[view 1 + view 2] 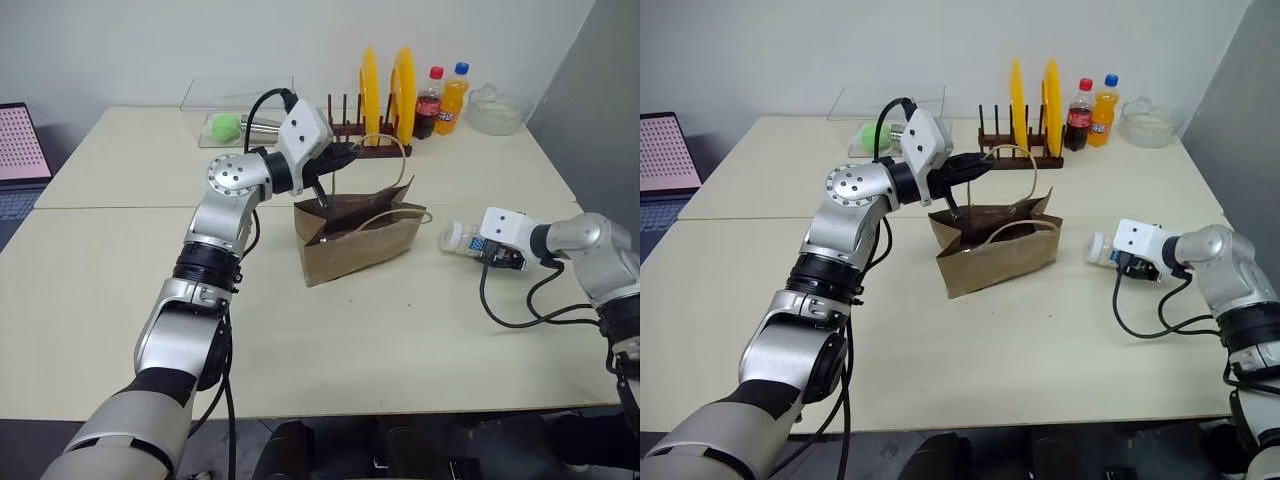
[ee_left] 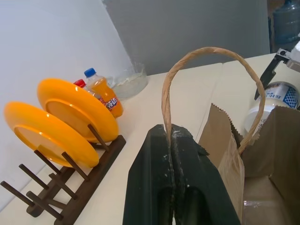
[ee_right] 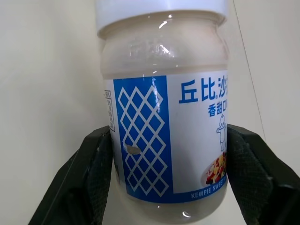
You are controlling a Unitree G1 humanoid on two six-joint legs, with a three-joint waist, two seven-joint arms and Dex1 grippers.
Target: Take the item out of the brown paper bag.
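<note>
Right hand grips item — cap pointing away.

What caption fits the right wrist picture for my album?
The right gripper is shut on the white jar with a blue-and-white label.

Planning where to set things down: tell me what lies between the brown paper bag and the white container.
Nothing: in the left eye view only bare table separates the brown paper bag from the white container.
</note>
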